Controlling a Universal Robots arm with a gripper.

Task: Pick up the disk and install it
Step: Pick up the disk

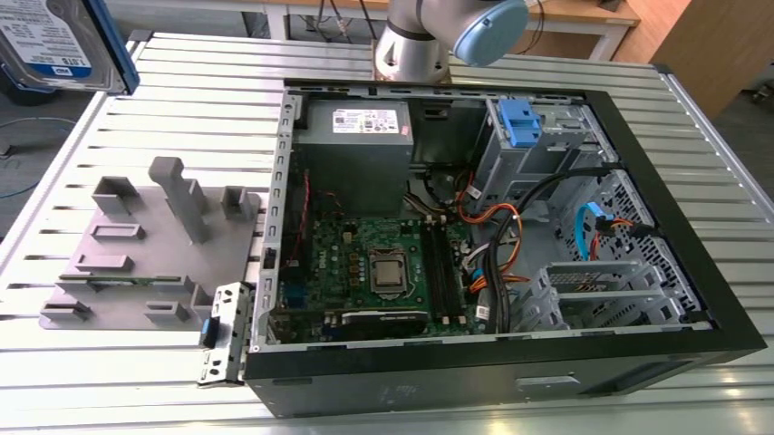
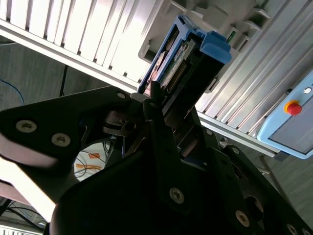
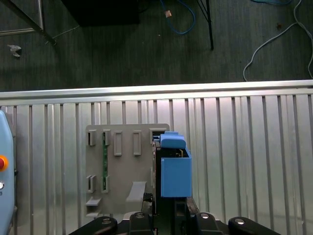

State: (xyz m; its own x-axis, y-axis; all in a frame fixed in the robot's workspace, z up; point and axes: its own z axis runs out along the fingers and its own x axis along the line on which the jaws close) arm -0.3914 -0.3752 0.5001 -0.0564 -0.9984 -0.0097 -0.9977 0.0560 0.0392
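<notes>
Second wrist view shows my gripper clamped on one end of the disk, its blue-framed end jutting beyond my jaws, apparently left free for seating.

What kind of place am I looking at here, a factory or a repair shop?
Most likely a robotics lab or test bench: a robot arm rises behind an opened computer case on a ribbed metal table, and loose cables trail across the floor.
</notes>
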